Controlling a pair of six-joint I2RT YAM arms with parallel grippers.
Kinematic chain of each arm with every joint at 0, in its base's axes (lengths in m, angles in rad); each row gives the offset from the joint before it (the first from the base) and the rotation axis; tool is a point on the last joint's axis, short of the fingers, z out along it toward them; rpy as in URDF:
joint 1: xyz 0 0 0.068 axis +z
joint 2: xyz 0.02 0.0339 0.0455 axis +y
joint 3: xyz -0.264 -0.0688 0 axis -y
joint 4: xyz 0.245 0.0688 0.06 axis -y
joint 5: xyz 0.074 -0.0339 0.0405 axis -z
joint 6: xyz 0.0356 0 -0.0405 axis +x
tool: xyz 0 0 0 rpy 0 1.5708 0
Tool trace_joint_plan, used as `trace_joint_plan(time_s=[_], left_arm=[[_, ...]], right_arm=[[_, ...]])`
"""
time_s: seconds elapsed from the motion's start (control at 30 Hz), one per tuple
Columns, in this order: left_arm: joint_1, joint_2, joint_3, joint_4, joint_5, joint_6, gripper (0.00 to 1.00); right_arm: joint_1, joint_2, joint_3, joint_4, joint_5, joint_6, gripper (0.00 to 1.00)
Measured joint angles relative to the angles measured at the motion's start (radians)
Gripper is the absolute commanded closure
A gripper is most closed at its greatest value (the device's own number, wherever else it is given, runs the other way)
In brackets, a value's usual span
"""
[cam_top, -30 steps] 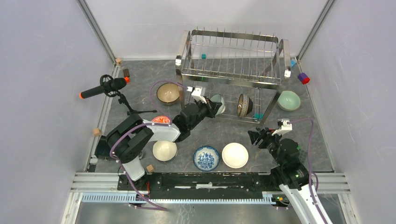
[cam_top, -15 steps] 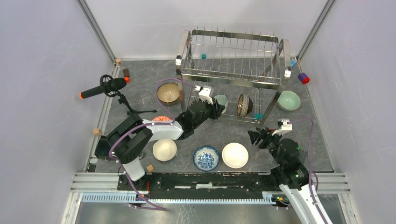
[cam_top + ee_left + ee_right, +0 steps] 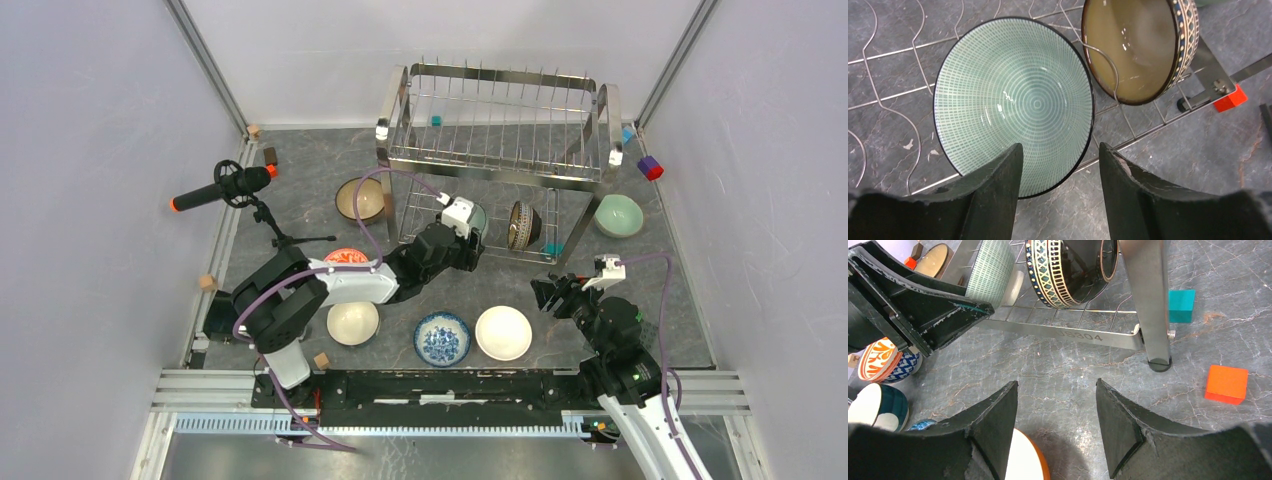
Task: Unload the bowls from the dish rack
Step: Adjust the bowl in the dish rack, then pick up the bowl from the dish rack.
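Observation:
The dish rack stands at the back. On its lower tier a pale green bowl and a dark patterned bowl with a tan inside stand on edge. My left gripper is open at the green bowl's near rim. One finger shows in front of the bowl's inside and the other beyond its edge. In the top view the left gripper covers most of that bowl. My right gripper is open over bare table, by a white bowl with an orange outside.
On the table lie a tan bowl, a red patterned bowl, a cream bowl, a blue-and-white bowl and a pale green bowl. A microphone stand is at the left. A teal block and an orange block lie by the rack leg.
My left gripper has opened from shut and moved down at the green bowl. The right arm has not moved.

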Motion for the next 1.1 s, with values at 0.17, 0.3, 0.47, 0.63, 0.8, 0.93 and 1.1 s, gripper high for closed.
trace_joint_plan(time_s=[0.17,0.3,0.47,0.63,0.8,0.93,1.1], left_arm=[[-0.013,-0.02,0.0,-0.046,-0.034,0.003,0.28],[-0.028,-0.068,0.0,-0.081,-0.055,0.003,0.22],[-0.034,-0.124,0.0,-0.111,-0.07,-0.002,0.21],[-0.034,-0.173,-0.005,-0.125,-0.119,-0.057,0.21],[-0.034,-0.231,-0.043,-0.124,-0.178,-0.241,0.2],[-0.034,-0.235,-0.05,-0.151,-0.216,-0.459,0.2],[-0.034,-0.207,-0.003,-0.288,-0.249,-0.763,0.22]], right_arm=[[0.0,0.0,0.0,0.0,0.0,0.0,0.36],[0.0,0.0,0.0,0.0,0.0,0.002,0.36],[0.0,-0.001,0.0,0.0,0.0,0.003,0.36],[0.0,-0.002,0.0,0.0,-0.001,0.003,0.36],[0.0,-0.003,0.0,0.0,-0.004,0.003,0.36],[0.0,-0.003,0.0,0.0,-0.005,0.004,0.36],[0.001,-0.003,0.0,0.0,-0.005,0.007,0.36]])
